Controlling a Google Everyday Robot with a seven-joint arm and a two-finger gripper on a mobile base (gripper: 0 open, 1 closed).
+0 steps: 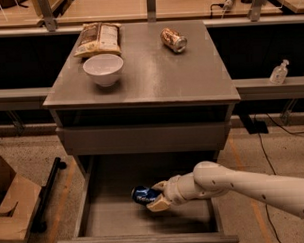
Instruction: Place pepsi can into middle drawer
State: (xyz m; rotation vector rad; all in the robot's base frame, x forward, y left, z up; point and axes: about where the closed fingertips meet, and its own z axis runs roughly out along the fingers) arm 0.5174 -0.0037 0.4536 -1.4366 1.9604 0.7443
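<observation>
The pepsi can [143, 194] is dark blue and lies on its side, held low inside the open middle drawer [110, 222], near the drawer's centre. My gripper [155, 196] reaches in from the right on a white arm and is shut on the can, one beige finger [158, 203] under it and one above. The drawer is a wide grey tray pulled out at the bottom of the cabinet, its floor bare apart from the can.
On the grey cabinet top [155, 78] stand a white bowl [103, 69], a snack bag [98, 39] and a copper-brown can [173, 39] on its side. A cardboard box [10, 208] sits on the floor at left. A clear bottle [279, 72] stands on the right ledge.
</observation>
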